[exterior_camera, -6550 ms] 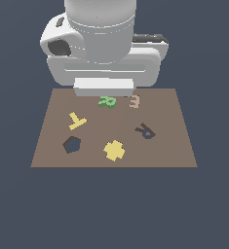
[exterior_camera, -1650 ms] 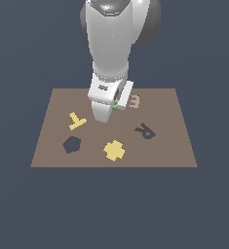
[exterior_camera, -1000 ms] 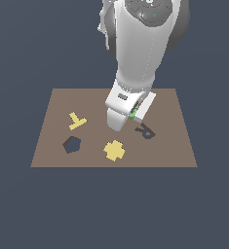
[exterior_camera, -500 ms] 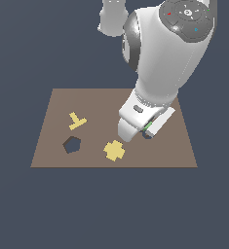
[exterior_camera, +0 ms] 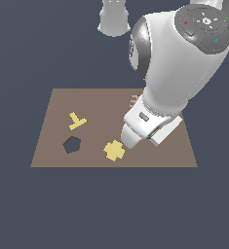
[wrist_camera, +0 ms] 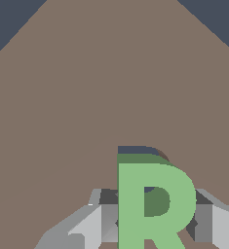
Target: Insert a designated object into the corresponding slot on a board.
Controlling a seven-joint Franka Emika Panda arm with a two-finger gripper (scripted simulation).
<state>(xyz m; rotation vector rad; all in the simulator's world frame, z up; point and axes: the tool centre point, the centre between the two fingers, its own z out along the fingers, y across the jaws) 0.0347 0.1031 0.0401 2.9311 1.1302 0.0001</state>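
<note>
Pincer (wrist_camera: 157, 228) pinched green R block (wrist_camera: 155, 204) just over R-shaped slot (wrist_camera: 135, 150) in board (wrist_camera: 111, 87); best squared up; lowered straight.

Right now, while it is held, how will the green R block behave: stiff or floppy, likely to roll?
The green R block looks stiff: its edges stay straight between the end effector fingers. Flat faces suggest it would not roll. Probably light, being thin.

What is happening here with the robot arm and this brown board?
The arm's gripper holds the green R block between its fingers, low over the brown board. A dark slot edge shows just behind the block. A yellow T block, a yellow cross block and a pentagonal cutout lie nearby.
</note>
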